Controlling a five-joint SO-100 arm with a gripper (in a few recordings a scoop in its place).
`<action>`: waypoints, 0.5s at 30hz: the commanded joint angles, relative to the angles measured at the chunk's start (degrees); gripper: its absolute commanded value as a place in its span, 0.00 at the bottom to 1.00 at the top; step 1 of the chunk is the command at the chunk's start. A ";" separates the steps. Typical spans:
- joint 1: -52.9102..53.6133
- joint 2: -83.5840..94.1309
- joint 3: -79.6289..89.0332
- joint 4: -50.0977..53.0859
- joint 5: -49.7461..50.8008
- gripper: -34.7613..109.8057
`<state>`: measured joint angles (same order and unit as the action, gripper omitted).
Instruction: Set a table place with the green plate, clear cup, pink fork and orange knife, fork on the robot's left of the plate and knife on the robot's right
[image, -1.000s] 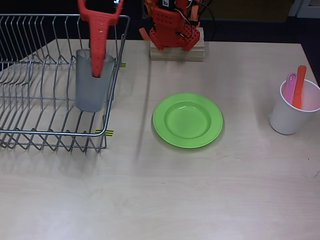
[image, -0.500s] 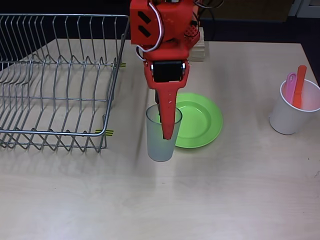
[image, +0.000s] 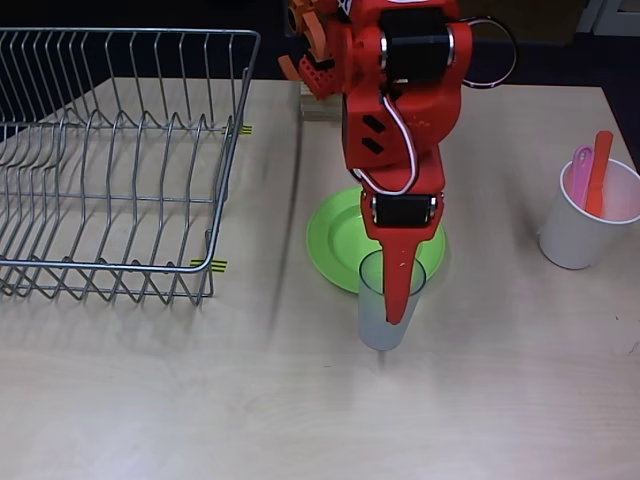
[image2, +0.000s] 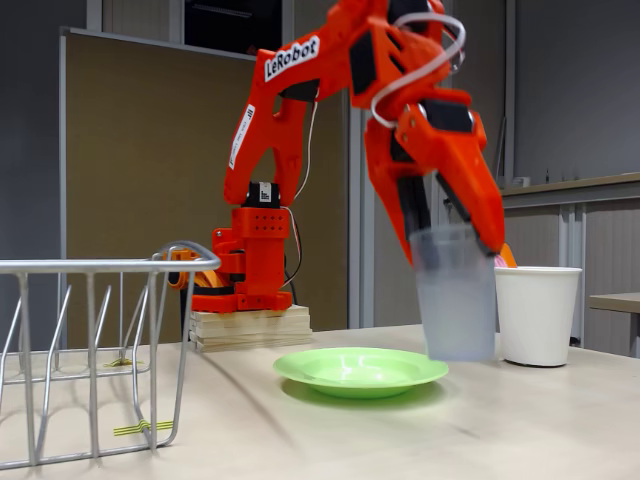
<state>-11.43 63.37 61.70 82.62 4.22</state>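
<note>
We see a red-orange robot arm (image: 400, 110) reaching out over a pale wooden table (image: 320, 400) from its base on a stack of wooden blocks (image2: 250, 328) at the table's far edge. Its gripper (image: 398, 290) is clamped on the clear cup (image: 385, 318), one finger inside the cup and the wall pinched between the fingers. In the overhead view the cup sits over the near rim of the green plate (image: 335, 235), toward the plate's right side. In the fixed view the cup (image2: 456, 293) hangs above the table, its base clear of the surface, just right of the green plate (image2: 360, 370), and it looks slightly blurred. The plate lies flat near the middle of the table. Near the table's right edge in the overhead view stands a white cup (image: 585, 225), upright, holding the pink fork (image: 580, 175) and the orange knife (image: 598, 172), both standing on end and leaning against the cup's far rim, the knife reaching higher than the fork. The white cup is well apart from the plate. A wire dish rack (image: 110, 150) takes up the table's far left corner in the overhead view, with small yellow-and-black tape marks (image: 210, 265) beside its right side.
</note>
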 joint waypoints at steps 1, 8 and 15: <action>-1.41 0.35 -0.18 -0.53 3.60 0.47; -2.29 -2.99 -0.18 -2.37 4.92 0.48; -2.20 -3.16 2.90 -3.69 6.06 0.51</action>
<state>-12.66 59.15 63.11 79.45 8.96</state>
